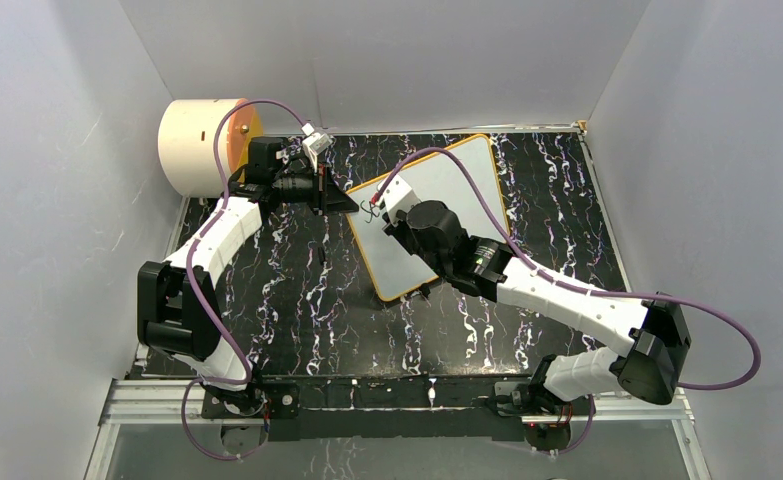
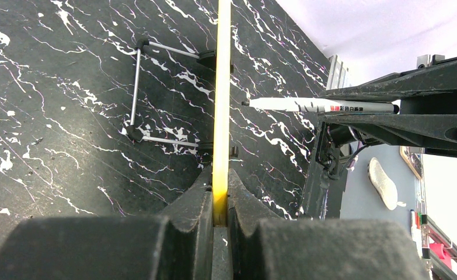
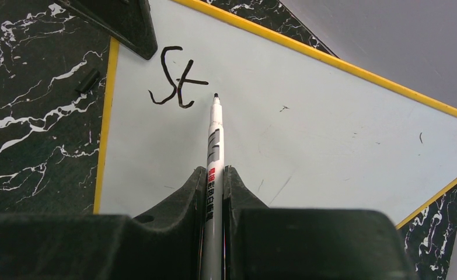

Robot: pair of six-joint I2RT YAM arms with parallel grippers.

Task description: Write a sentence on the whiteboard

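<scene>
The whiteboard, white with an orange-yellow frame, is held up slanted above the black marbled table. My left gripper is shut on its left frame edge. In the left wrist view the yellow edge runs straight up from between my pads. My right gripper is shut on a white marker over the board's left part. The marker tip is just right of the black letters "St". I cannot tell whether the tip touches the board. The marker also shows in the left wrist view.
A cream cylinder with an orange face lies at the back left corner. The board's wire stand with black feet sticks out from its back, above the table. A small black piece lies on the table just left of the board. Grey walls close in three sides.
</scene>
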